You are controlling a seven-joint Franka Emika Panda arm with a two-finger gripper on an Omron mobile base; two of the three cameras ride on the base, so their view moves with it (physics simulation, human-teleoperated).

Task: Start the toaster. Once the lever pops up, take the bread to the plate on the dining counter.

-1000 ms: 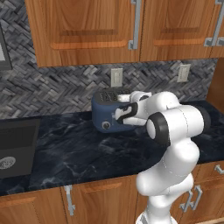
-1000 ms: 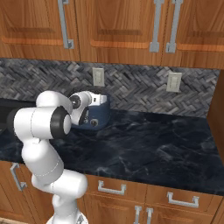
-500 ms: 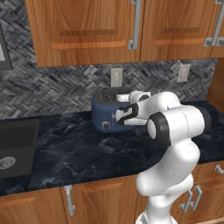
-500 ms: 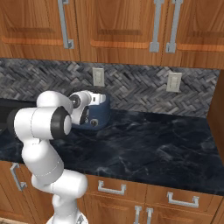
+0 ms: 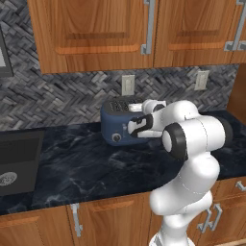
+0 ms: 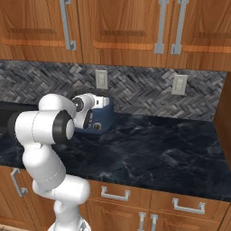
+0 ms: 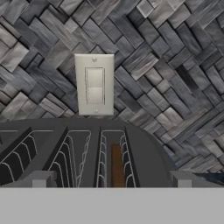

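The dark-blue toaster stands on the black worktop against the herringbone wall, also seen as the toaster from the right. My gripper hovers at the toaster's front right, just above its top, pointing toward the wall. In the hand view my gripper is open, its fingertips spread wide over the black slotted top. A brown slice of bread sits down in the slot right of centre. The plate and the dining counter are out of view.
A white wall switch sits on the backsplash right behind the toaster, and a second outlet lies further right. A sink is sunk into the worktop at the left. Wooden wall cabinets hang overhead.
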